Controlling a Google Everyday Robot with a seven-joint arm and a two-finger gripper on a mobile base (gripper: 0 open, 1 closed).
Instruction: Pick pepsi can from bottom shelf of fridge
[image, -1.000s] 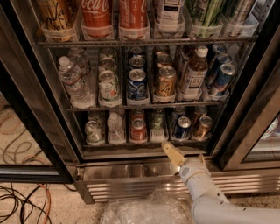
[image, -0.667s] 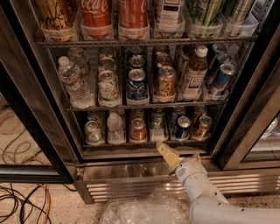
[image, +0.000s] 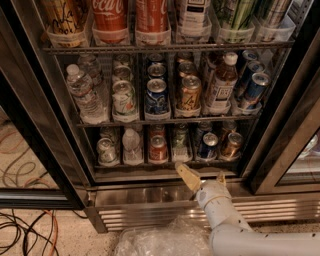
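— Since a second ago, the hand (image: 199, 171) has been shifted toward 9 o'clock along the front of the fridge (image: 150, 215). Where is it seen now?

— It is held low before the ribbed steel base, just below the bottom shelf (image: 125, 164). It is carried on the white arm (image: 225, 220), which is brought in from 5 o'clock. Its fingers (image: 186, 176) are spread apart, and nothing is pinched between them.

— And where is the pepsi can (image: 207, 145) found?

— It is stood upright in a clear tray on the bottom shelf, at about 12 o'clock from the hand and not touched by it. A copper-brown can (image: 231, 145) is set just beside it at 3 o'clock. A red can (image: 158, 148) is seen at 10 o'clock from the hand. Crumpled clear plastic (image: 165, 240) is seen on the floor at 7 o'clock.
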